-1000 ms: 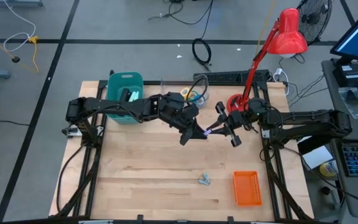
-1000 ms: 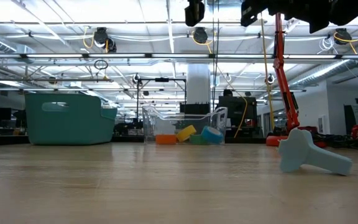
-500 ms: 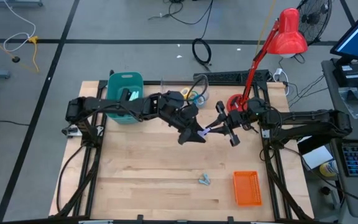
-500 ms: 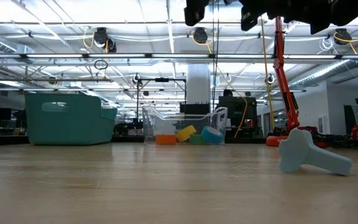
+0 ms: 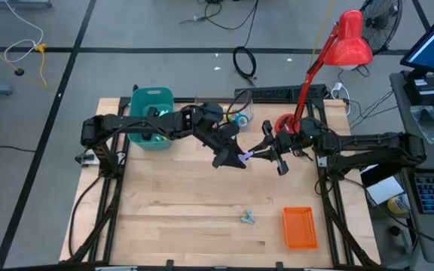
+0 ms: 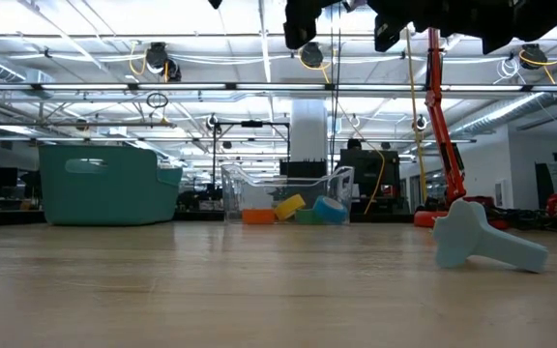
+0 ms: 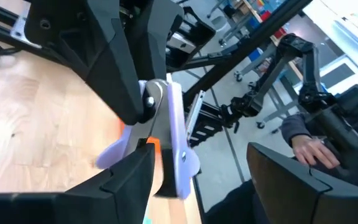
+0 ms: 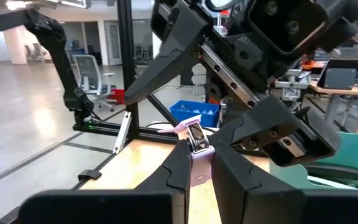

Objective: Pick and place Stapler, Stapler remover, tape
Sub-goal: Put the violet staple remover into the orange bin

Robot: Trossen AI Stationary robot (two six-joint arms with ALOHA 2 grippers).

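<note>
From above, my left arm hides part of the clear bin (image 5: 237,113) behind my left end effector (image 5: 228,158), so I can make out only a little of the tape (image 5: 236,117) in there. My right end effector (image 5: 261,154) meets the left one above the desk (image 5: 172,203), and a stapler (image 5: 246,157) remover is a thin lavender sliver between the two, too small to read. Another stapler remover (image 5: 249,217), pale blue, lies on the wood well below and in front of both, beside a ribbed orange tray (image 5: 298,227). In the low view both end effectors are cut off by the upper edge and the lavender remover is out of sight. The tape shows as orange, yellow, green and blue rings through the transparent bin wall, far behind and below me, and the pale blue remover is a smooth T-shaped lump. My left wrist view shows my left fingers (image 7: 129,180) spread wide, clear of the lavender stapler remover, two glossy grips with grey metal jaws between. A person's hand (image 7: 312,150) is beyond it. My right wrist view shows my right fingers (image 8: 179,174) clamped on the lavender stapler remover's end.
</note>
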